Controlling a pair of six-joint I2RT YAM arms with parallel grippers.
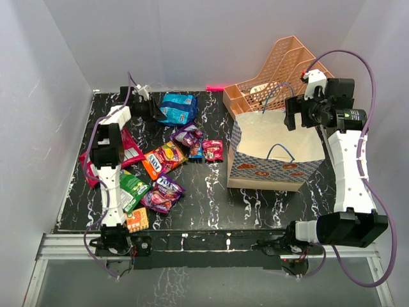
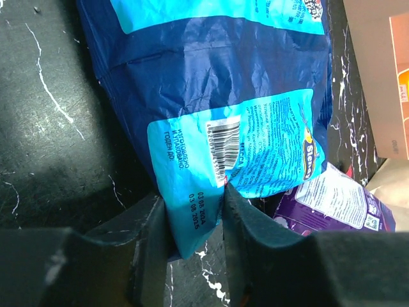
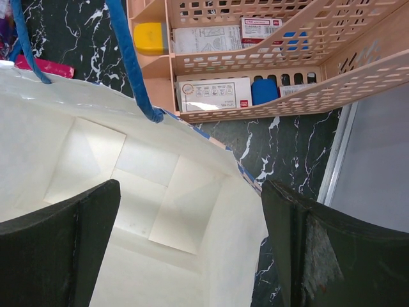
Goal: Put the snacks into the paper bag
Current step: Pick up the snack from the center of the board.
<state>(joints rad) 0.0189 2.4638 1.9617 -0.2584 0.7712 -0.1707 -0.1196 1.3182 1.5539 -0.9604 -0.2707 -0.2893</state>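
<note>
Snacks (image 1: 163, 173) lie scattered over the left half of the black marbled table (image 1: 211, 198) in the top view. Among them are an orange packet (image 1: 163, 158), a green packet (image 1: 133, 188), a large pink packet (image 1: 128, 150) partly under the left arm, a small red packet (image 1: 213, 149) and a small orange packet (image 1: 137, 219) near the lower left edge.

A blue packet (image 1: 177, 107) sits apart from them at the upper left of the table. The left gripper (image 1: 153, 109) is at its left side. In the left wrist view, the lower edge of the blue packet (image 2: 211, 96) runs down into the left gripper (image 2: 195, 204). The jaws are narrow, and both fingers press against the light-blue printed panel, so they are holding the packet. A purple packet (image 2: 332, 198) lies just beside it at the lower right of that view.

The paper bag (image 1: 275, 167) stands upright and open-mouthed at the right centre of the top view. No snack shows inside it. Its blue cord handles hang over the mouth. Behind it, at the upper right, is a peach mesh organizer (image 1: 281, 70).

The right gripper (image 1: 295, 115) hovers over the bag's upper right corner. In the right wrist view its jaws are spread wide, with nothing between them. One finger of the right gripper (image 3: 190, 192) is over the white interior of the paper bag (image 3: 96, 160), and the other is outside its rim, over the table. The peach mesh organizer (image 3: 287, 57) fills the top of that view, with small boxes in its compartments.
</note>
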